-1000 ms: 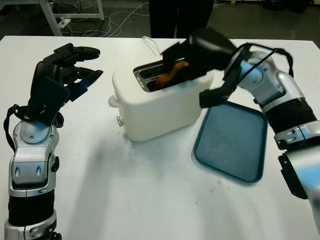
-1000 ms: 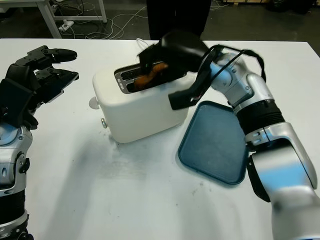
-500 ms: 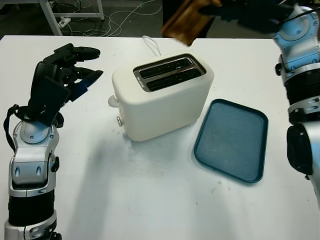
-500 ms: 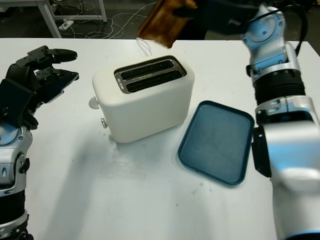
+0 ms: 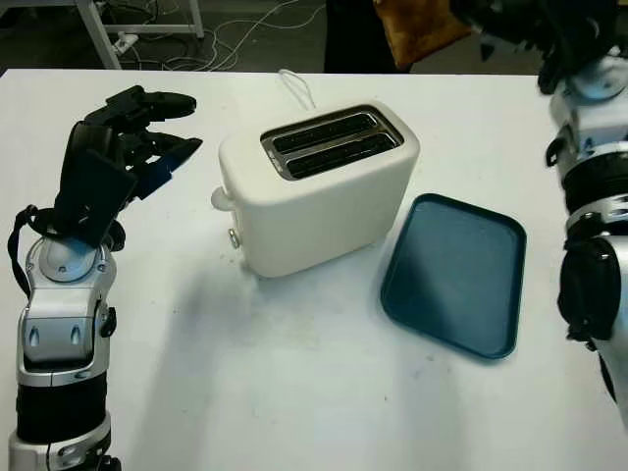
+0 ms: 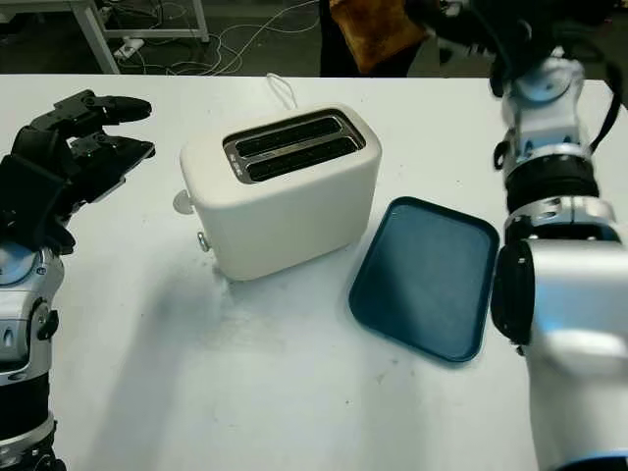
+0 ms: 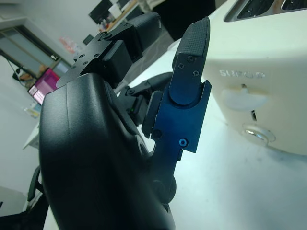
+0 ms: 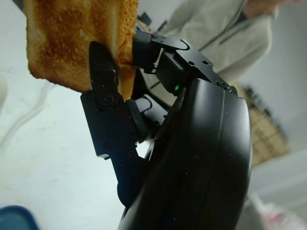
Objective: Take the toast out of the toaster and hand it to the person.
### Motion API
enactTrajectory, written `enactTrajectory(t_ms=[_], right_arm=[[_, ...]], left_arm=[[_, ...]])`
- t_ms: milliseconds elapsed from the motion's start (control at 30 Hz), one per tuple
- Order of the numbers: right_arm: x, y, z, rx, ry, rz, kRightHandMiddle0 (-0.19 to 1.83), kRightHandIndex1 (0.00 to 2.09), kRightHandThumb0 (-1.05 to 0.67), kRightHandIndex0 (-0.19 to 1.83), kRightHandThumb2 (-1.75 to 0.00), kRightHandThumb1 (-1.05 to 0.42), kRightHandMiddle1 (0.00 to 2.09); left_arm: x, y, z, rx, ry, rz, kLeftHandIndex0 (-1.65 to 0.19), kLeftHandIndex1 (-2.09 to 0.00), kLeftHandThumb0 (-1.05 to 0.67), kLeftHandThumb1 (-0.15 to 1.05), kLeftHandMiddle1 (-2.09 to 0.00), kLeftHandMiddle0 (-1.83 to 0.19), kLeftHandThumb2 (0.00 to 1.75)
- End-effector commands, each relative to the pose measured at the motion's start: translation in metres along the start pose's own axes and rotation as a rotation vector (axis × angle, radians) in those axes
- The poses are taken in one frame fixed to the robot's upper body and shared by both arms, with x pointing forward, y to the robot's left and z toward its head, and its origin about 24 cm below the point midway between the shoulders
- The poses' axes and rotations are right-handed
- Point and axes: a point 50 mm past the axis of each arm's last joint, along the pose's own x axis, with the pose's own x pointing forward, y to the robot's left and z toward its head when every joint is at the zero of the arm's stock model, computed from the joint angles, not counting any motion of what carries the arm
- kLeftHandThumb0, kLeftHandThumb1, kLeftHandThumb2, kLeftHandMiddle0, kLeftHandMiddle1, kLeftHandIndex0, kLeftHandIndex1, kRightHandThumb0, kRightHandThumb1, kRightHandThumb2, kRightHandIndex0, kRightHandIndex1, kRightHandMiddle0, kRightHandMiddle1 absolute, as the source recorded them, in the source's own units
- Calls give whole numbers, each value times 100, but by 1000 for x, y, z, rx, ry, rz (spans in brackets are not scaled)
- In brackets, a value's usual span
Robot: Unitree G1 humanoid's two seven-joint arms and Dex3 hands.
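Browned toast now farther right

white table | dark floor behind | loose cables | metal frame leg

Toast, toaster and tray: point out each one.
Browned slice of toast (image 8: pixel 72 38), right wrist view, on its toasted face above the right hand's fingers.
Cream two-slot toaster (image 5: pixel 324 211), left eye view, on its front wall.
Dark blue rectangular tray (image 5: pixel 456 275), left eye view, on its bare floor.
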Motion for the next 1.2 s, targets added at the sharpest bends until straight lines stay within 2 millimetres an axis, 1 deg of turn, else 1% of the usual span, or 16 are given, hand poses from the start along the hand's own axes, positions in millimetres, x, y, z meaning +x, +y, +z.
enactTrajectory(t_ms=[0, 67, 167, 233, 333, 500, 600, 767, 833, 967, 1167], right_arm=[[-3, 3, -14, 71, 51, -28, 55, 175, -22, 93, -50, -92, 175], [-5, 5, -20, 93, 72, -45, 49, 175, -19, 86, -50, -92, 175], [-8, 8, -28, 129, 95, -56, 44, 175, -18, 84, -50, -92, 175], [-9, 9, -33, 147, 107, -51, 43, 175, -14, 82, -55, -92, 175], [-12, 11, -39, 182, 129, -56, 41, 175, -12, 80, -58, -92, 175], [-15, 12, -49, 260, 170, -96, 23, 175, -11, 71, -56, -92, 175], [-16, 11, -52, 277, 185, -118, 25, 175, -12, 72, -54, -92, 175], [-18, 12, -56, 261, 198, -126, 34, 175, -11, 72, -59, -92, 175], [-20, 13, -60, 248, 217, -127, 34, 175, -9, 69, -60, -92, 175], [-26, 15, -70, 228, 239, -109, 27, 175, -6, 59, -61, -92, 175], [-33, 19, -84, 137, 296, -98, 32, 175, -8, 66, -56, -92, 175]], left_arm=[[-1, 1, -1, 9, 7, 0, -63, -60, -54, 88, -94, -58, 0], [-1, 1, -1, 8, 11, 0, -63, -60, -55, 88, -94, -58, 0], [0, 1, -1, 6, 11, 0, -63, -60, -55, 88, -94, -58, 0], [0, 1, -2, 2, 11, 0, -63, -60, -55, 87, -95, -58, 0], [0, 1, -2, -1, 14, -1, -63, -60, -55, 87, -95, -58, 0], [0, 0, -2, 0, 14, -1, -63, -60, -55, 87, -95, -58, 0], [0, 0, -2, -5, 8, -3, -63, -60, -55, 87, -95, -58, 0], [1, 1, -2, -2, 11, -5, -63, -61, -55, 87, -95, -59, 0], [0, 0, -2, -4, 10, -5, -63, -61, -55, 87, -95, -58, 0], [0, 1, -2, -2, 10, -9, -62, -61, -54, 88, -96, -58, 0], [-1, 0, -2, -8, 14, -3, -63, -62, -51, 87, -96, -57, 0]])
